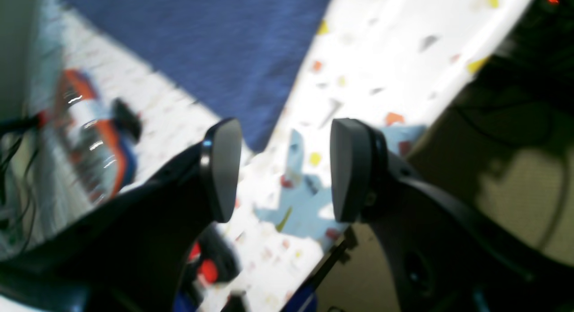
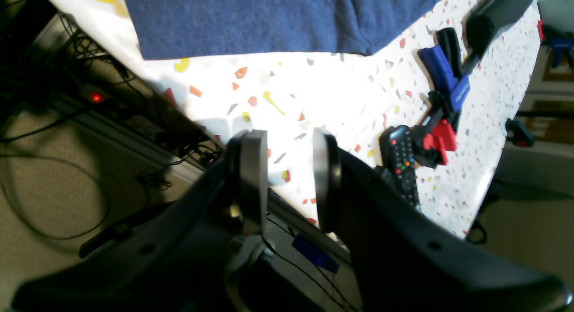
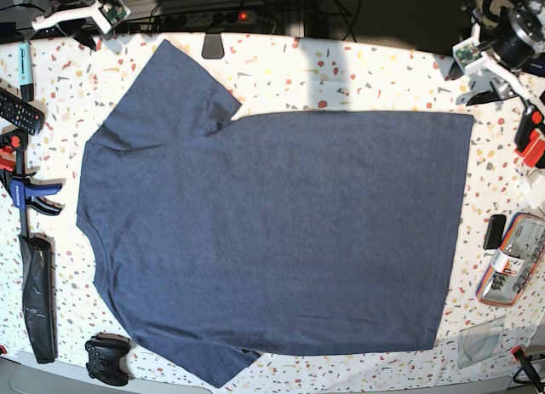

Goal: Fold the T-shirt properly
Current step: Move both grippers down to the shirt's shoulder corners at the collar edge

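A navy-blue T-shirt (image 3: 272, 232) is being shown from overhead, spread flat and plain side up across a white speckled table (image 3: 358, 71), its collar end toward the left of the base view and its hem toward the right, both short sleeves lying open. Nearest the lower edge of that view, a black game controller (image 3: 107, 360) is seen lying just off the shirt's lower sleeve, and a long black bar clamp with blue and red handles (image 3: 30, 241) is seen lying along the table's left side, with a black remote control (image 3: 19, 110) just beyond it. On the right side, an orange-and-blue packet (image 3: 509, 259) is seen resting near the hem but apart from it. At the far edge, the left gripper (image 1: 284, 168) is being held over the table corner, its jaws partly open with nothing between them. The right gripper (image 2: 289, 177) is being held over the opposite far corner, its pads parted, gripping nothing, well clear of the shirt.
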`<action>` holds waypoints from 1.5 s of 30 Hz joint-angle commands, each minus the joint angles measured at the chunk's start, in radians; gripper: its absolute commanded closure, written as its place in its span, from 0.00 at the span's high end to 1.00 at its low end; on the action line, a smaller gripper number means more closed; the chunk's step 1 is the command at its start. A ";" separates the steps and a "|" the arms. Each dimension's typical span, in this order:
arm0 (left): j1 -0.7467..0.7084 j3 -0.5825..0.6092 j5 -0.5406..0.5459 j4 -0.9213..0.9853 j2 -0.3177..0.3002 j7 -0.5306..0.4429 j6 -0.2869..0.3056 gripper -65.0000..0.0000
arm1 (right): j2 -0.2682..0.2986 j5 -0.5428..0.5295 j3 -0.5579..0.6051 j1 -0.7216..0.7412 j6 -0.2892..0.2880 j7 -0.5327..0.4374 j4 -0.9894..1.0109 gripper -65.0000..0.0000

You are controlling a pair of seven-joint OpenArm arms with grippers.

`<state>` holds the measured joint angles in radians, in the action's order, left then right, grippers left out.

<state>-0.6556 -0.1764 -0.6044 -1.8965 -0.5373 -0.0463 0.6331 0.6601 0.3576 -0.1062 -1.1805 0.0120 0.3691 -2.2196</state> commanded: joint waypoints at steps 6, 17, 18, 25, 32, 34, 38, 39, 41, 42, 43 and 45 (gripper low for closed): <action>0.126 0.128 -0.069 0.145 -0.040 0.034 -0.121 0.47 | 0.008 0.003 -0.008 -0.008 0.079 -0.006 -0.019 0.27; 0.266 0.153 -0.042 0.279 -0.040 0.032 -0.121 0.47 | 0.008 0.010 -0.008 0.055 0.078 -0.004 -0.019 0.27; 0.275 0.153 -0.042 0.289 -0.040 0.018 -0.121 0.47 | 0.008 0.016 -0.008 0.056 0.078 -0.004 -0.019 0.27; 0.320 0.156 -0.040 0.348 -0.039 0.015 -0.121 0.47 | 0.008 0.143 -0.008 0.056 0.079 -0.004 -0.019 0.27; 0.324 0.205 -0.016 0.364 -0.039 0.024 -0.120 0.28 | 0.008 0.144 -0.008 0.056 0.079 -0.005 -0.019 0.27; 0.324 0.216 -0.016 0.364 -0.039 0.024 -0.120 0.15 | 0.008 0.144 -0.008 0.055 0.079 -0.005 -0.019 0.27; 0.323 0.219 -0.016 0.364 -0.040 0.036 -0.120 0.00 | 0.008 0.144 -0.008 0.056 0.079 -0.006 -0.019 0.27; 0.323 0.219 -0.015 0.364 -0.040 0.044 -0.121 0.00 | 0.008 0.144 -0.008 0.056 0.079 -0.008 -0.019 0.27; 0.323 0.219 0.009 0.364 -0.039 0.052 -0.121 0.00 | 0.014 0.129 -0.008 0.066 0.074 -0.053 -0.014 0.27; 0.323 0.219 0.047 0.364 -0.040 0.057 -0.121 0.00 | 0.020 0.112 -0.008 0.078 0.060 -0.076 -0.007 0.27; 0.323 0.219 0.088 0.364 -0.040 0.061 -0.121 0.00 | 0.027 0.095 -0.008 0.094 0.036 -0.098 0.006 0.27; 0.323 0.219 0.155 0.364 -0.040 0.082 -0.120 0.00 | 0.049 0.055 -0.008 0.136 -0.027 -0.119 0.040 0.27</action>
<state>-0.3321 0.0463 -0.4454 -1.5246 -0.5652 0.0334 0.5045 0.6987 0.3985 -0.1070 -1.0344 -0.0326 0.2592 -2.1662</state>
